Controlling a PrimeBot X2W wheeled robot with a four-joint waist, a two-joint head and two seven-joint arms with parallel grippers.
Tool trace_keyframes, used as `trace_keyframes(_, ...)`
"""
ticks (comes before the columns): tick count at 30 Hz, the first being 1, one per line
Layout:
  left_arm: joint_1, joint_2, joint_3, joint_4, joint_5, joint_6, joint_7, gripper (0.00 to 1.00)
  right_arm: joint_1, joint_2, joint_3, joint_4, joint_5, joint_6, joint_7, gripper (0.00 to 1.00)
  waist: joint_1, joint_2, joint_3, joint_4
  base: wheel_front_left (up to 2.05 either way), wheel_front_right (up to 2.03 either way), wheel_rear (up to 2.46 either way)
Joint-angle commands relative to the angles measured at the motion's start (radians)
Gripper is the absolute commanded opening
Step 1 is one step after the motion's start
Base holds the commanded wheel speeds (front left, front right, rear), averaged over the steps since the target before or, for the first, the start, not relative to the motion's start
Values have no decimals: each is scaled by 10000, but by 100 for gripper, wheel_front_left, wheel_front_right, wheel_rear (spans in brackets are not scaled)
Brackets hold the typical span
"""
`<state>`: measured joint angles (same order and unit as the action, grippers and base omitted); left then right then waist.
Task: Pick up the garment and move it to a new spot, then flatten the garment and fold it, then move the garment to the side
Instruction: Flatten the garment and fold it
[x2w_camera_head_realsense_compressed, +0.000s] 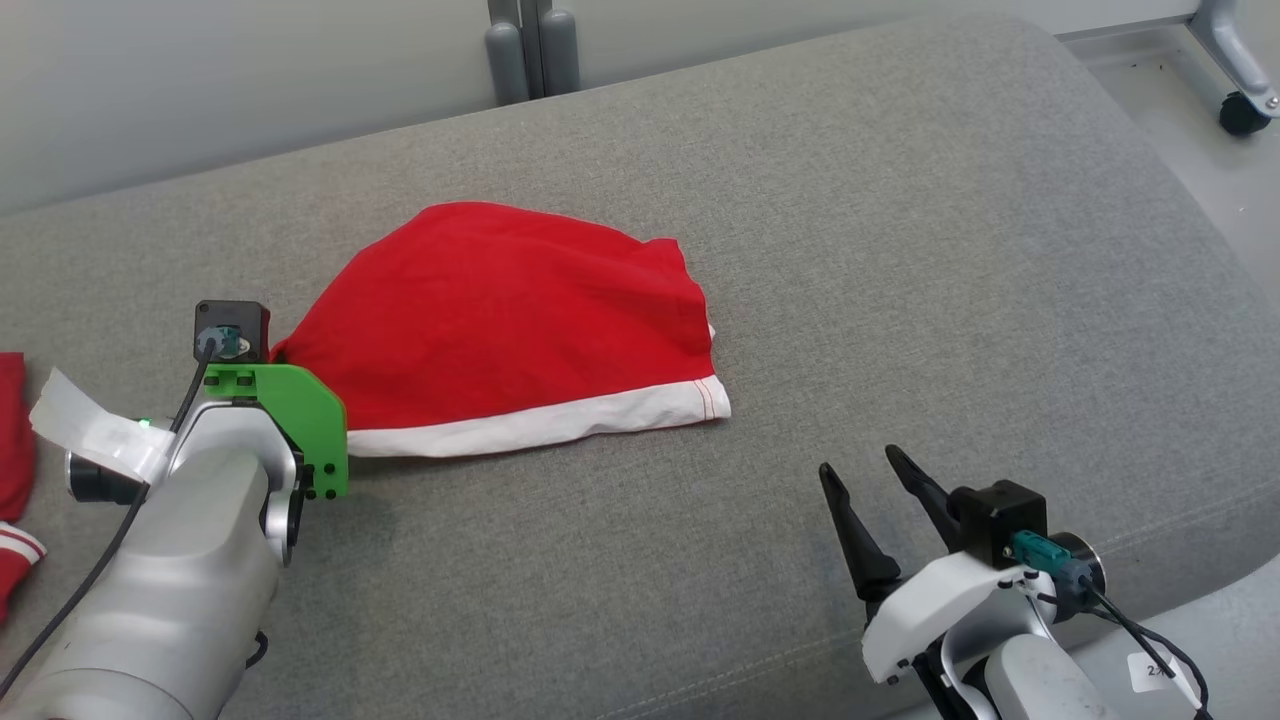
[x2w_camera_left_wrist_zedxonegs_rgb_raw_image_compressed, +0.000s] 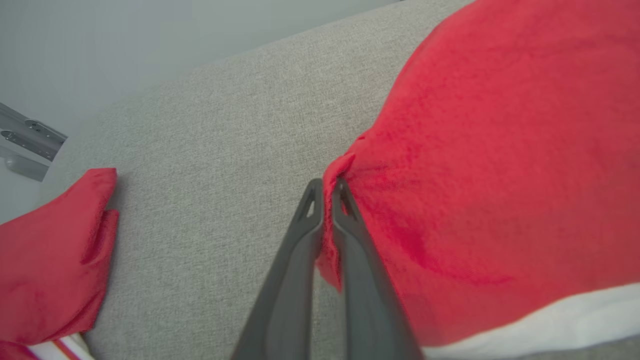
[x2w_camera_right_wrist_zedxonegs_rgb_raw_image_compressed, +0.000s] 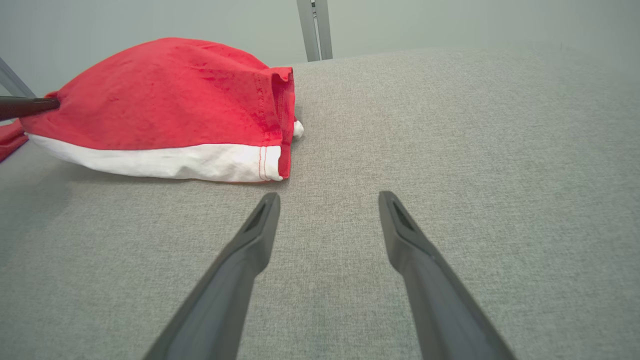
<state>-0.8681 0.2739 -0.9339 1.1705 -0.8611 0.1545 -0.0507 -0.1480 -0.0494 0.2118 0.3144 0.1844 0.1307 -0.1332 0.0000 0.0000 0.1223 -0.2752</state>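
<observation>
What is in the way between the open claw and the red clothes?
Nothing visible. Bare grey cushion lies between the right gripper and the red garment, near its white-hemmed end. The left gripper is shut on its other end.

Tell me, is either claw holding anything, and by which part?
The left gripper is shut on the red garment, pinching a bunched fold at its left end. The right gripper is open and holds nothing.

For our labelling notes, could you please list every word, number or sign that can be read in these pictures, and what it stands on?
No text can be read with certainty.
On the white tag at the head view's lower right: dark marks, too small to read.
On the garment: no print visible.
</observation>
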Motion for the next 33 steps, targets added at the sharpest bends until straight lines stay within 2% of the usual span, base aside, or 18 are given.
trace_keyframes(1, 137, 36, 76, 43, -63, 103, 29, 39, 7, -18, 2, -49, 79, 1, -6, 100, 0, 0, 85, -48, 0, 0, 0)
trace_keyframes(2, 97, 40, 118, 34, -75, 207, -116, 100, -37, -18, -20, -58, 86, 1, -30, 100, 0, 0, 150, -61, 0, 0, 0)
trace_keyframes(9, 219, -3, 243, -59, -187, 399, -678, 100, -45, -16, -256, -39, 87, 1, -99, 100, 0, 0, 173, 95, 0, 0, 0)
trace_keyframes(14, 472, 36, 588, -474, -358, 342, -1822, 100, -21, -18, -634, 37, 279, 1, -209, 100, 0, 0, -47, 443, 0, 0, 0)
trace_keyframes(17, 785, 81, 1053, -1063, -444, 403, -2125, 100, -57, -21, -958, 131, 368, 1, -324, 100, 0, 0, -225, 712, 0, 0, 0)
trace_keyframes(19, 912, 222, 1702, -2078, -263, 457, -2160, 100, -78, -19, -1170, 202, 599, 1, -415, 100, 0, 0, -324, 928, 0, 0, 0)
trace_keyframes(22, 2038, 336, 3057, -4111, 428, 655, -2144, 100, -168, -18, -1381, 329, 787, 1, -560, 100, 0, 0, -492, 1245, 0, 0, 0)
trace_keyframes(26, 3720, 41, 4877, -6657, 1730, 590, -2148, 100, -279, -21, -1535, 560, 949, 1, -732, 100, 0, 0, -700, 1629, 0, 0, 0)
trace_keyframes(29, 5036, -342, 5899, -7911, 2529, 338, -2148, 100, -428, -16, -1494, 679, 1055, 1, -816, 100, 0, 0, -868, 1890, 0, 0, 0)
trace_keyframes(33, 6264, -902, 6867, -8870, 3401, -167, -2149, 100, -504, -24, -1334, 817, 1047, 1, -837, 100, 0, 0, -1073, 2207, 0, 0, 0)
